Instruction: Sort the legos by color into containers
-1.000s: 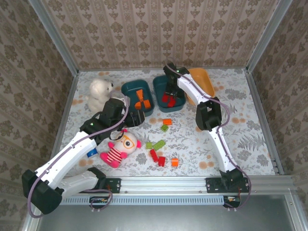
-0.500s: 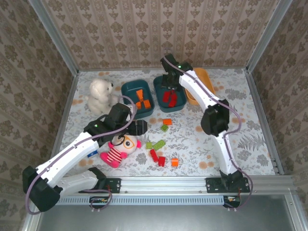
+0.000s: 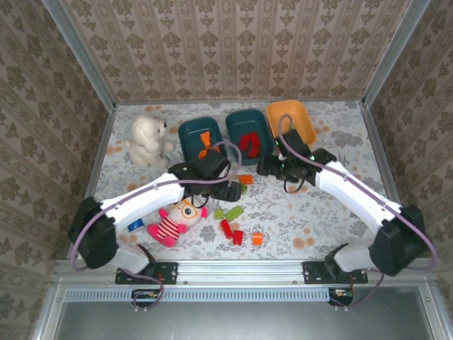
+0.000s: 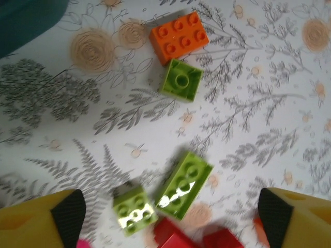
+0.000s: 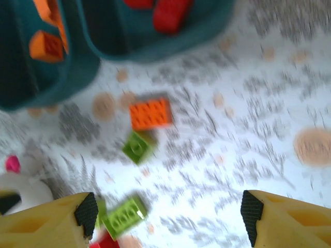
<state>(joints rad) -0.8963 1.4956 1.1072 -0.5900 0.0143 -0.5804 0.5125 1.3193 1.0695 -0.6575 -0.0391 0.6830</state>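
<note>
The counter (image 3: 354, 152) wears a pale sheet printed with grey ferns and peach flowers. Three shallow, smooth plastic bins with rounded corners stand side by side at its far edge. The left teal bin (image 3: 190, 134) holds orange bricks (image 3: 205, 145), the middle teal bin (image 3: 237, 127) holds red bricks (image 3: 248, 144), and the orange bin (image 3: 294, 117) sits on the right.

In front of the bins, loose studded bricks lie on the sheet. A six-stud orange brick (image 4: 179, 37) lies just beside a lime green square brick (image 4: 181, 80). Nearer the arms are a glossy long lime green brick (image 4: 184, 185), a small lime green brick (image 4: 135, 209) and loose red bricks (image 4: 176, 238).

The left tool (image 4: 170, 212) hangs above the green pair, its yellow fingers with black pads (image 4: 67, 212) spread wide apart and holding nothing. The right tool (image 5: 168, 214) is also wide apart and empty, over the counter near the teal bins; its view is blurred.

A fluffy white plush dog (image 3: 148, 138) sits left of the bins, and a pink striped doll (image 3: 173, 221) lies beside the left arm
</note>
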